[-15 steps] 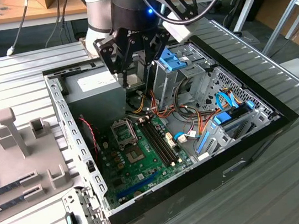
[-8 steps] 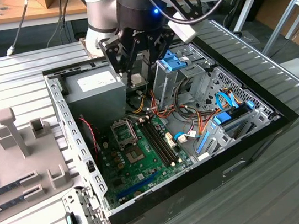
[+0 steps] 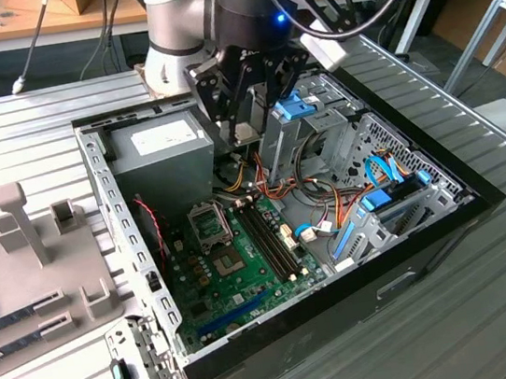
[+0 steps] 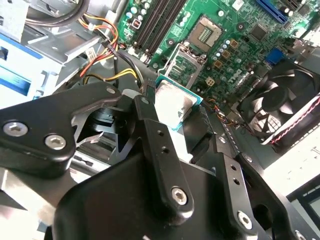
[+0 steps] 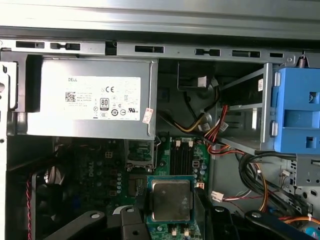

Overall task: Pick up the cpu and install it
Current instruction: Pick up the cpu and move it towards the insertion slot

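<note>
Well above the metal-framed socket [image 3: 209, 222] of the green motherboard [image 3: 248, 289], the gripper [image 3: 245, 129] clamps its black fingers [image 4: 144, 107] on two opposite edges of the cpu [image 5: 171, 200], a flat square chip with dull silvery lid and thin green rim, lid facing the wrist.

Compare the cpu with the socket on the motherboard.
The cpu is clamped in the gripper, off the board; the socket sits fixed on the green motherboard. The cpu shows a plain silvery top with a thin green rim; the socket is dark inside a metal frame. Both are square.
</note>
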Robot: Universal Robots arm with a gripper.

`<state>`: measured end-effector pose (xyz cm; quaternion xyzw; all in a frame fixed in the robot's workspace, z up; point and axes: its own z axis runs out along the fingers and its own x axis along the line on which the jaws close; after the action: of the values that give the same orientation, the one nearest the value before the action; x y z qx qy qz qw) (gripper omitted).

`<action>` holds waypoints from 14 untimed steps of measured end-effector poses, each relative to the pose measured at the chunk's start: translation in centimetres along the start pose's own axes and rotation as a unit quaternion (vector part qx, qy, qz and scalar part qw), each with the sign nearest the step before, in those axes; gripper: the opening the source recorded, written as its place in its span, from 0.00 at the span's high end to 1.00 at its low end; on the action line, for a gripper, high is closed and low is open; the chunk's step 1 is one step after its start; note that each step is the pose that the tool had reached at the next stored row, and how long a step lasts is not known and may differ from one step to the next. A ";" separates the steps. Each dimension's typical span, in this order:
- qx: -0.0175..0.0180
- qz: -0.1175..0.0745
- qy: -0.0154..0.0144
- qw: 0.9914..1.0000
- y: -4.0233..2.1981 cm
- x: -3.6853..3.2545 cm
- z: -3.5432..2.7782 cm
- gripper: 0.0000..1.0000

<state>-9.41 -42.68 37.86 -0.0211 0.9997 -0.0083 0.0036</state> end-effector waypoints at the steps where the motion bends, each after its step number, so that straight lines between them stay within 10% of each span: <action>1: 0.000 0.000 0.000 1.000 -0.01 -0.14 0.02 0.53; 14: 0.000 0.000 0.000 1.000 -0.23 -2.36 0.22 0.53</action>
<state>-7.04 -42.82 37.66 -0.0211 0.9997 -0.0083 0.0036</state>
